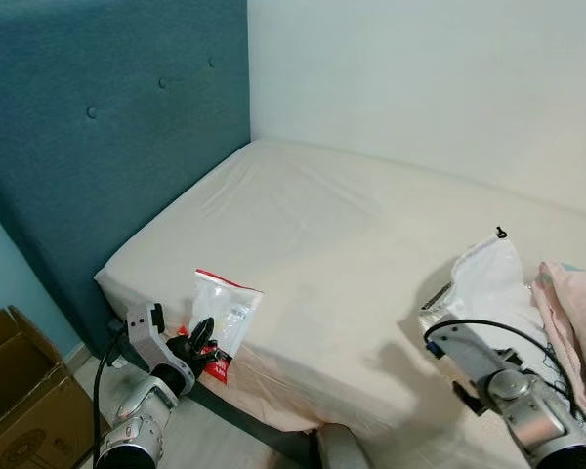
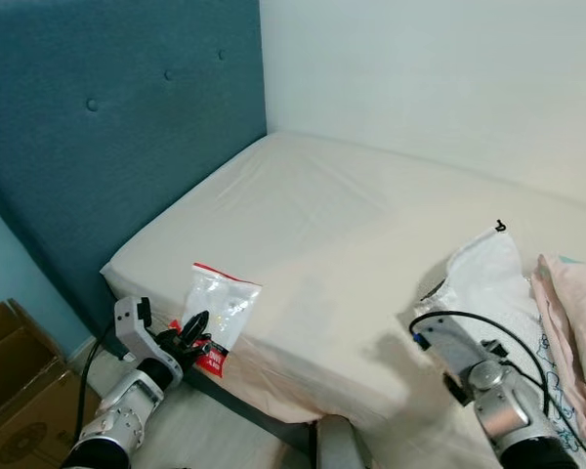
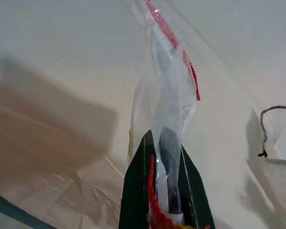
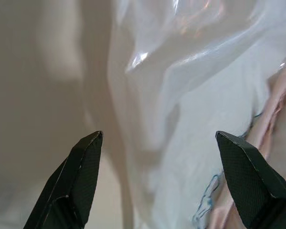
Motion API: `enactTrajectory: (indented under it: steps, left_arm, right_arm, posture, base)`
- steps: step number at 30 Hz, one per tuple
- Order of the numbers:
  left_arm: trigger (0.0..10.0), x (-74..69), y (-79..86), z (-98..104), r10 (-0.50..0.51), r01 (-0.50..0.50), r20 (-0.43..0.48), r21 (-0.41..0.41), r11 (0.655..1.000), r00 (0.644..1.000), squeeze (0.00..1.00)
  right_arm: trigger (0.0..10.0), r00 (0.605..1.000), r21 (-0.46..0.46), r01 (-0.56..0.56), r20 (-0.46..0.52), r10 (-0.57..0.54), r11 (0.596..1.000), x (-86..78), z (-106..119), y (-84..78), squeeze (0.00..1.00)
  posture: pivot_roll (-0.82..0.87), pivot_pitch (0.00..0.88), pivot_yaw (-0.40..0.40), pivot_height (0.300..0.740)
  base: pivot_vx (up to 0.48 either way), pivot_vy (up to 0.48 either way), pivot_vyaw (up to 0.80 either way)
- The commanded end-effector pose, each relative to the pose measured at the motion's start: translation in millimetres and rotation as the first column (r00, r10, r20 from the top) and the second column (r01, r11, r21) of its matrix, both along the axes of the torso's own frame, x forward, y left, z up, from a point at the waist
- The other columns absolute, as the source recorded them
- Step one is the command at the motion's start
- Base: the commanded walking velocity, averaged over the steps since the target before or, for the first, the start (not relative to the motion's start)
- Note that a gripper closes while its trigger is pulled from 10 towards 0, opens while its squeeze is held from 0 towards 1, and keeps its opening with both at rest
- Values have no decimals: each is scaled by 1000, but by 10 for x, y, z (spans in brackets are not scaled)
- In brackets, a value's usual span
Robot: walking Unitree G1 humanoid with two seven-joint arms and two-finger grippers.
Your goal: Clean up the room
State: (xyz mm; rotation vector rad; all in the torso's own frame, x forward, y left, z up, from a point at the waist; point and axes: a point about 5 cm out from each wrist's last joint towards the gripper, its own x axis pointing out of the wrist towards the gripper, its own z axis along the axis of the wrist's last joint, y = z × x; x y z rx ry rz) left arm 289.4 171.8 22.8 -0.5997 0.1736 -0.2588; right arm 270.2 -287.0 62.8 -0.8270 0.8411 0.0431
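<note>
A clear plastic bag with red edges [image 1: 224, 309] stands up at the near left corner of the bed [image 1: 322, 225]. My left gripper [image 1: 201, 347] is shut on its lower end, and in the left wrist view the bag [image 3: 169, 109] rises from between the black fingers [image 3: 136, 191]. A white plastic bag [image 1: 488, 283] with a small black tie lies on the bed's right side. My right gripper [image 4: 159, 179] is open just over this white bag [image 4: 195, 95], nothing between its fingers.
A teal padded headboard [image 1: 107, 127] stands along the bed's left side and a white wall behind. A pink patterned cloth [image 1: 571, 318] lies at the right edge. An open cardboard box [image 1: 24, 391] sits on the floor at the lower left.
</note>
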Motion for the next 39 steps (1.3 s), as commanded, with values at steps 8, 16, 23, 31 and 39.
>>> enactTrajectory:
  steps: [8, 16, 23, 31, 39]
  left_arm:
    - [10000, -49, -17, -26, -26, 26, -5, 12, 1000, 1000, 0]
    - [10000, -61, 10, -28, -34, 35, -9, 20, 999, 999, 0]
    - [10000, -69, 65, -32, -33, 34, -16, 31, 999, 999, 0]
    - [10000, -23, 62, 10, -34, 34, -5, 32, 999, 999, 0]
    - [10000, 55, 35, 71, -23, 22, 17, 23, 999, 1000, 0]
  right_arm:
    - [4353, 999, -25, 17, 28, -16, 1000, -40, -73, -39, 0]
    - [0, 995, -74, 45, 90, -38, 996, -15, -36, -113, 0]
    - [0, 981, -121, 52, 190, -29, 991, 62, 94, -158, 0]
    - [0, 809, 419, -122, 567, -155, 900, 444, 533, 296, 0]
    - [0, 660, 682, -666, 727, -187, 302, 600, 1421, 1188, 0]
  posture:
    - [-77, 42, -14, 550]
    - [-70, 48, -2, 550]
    - [-67, 44, 8, 550]
    - [-73, 25, 10, 550]
    - [-66, 0, -3, 550]
  base:
    - [0, 0, 0]
    - [0, 0, 0]
    - [0, 0, 0]
    - [0, 0, 0]
    - [0, 0, 0]
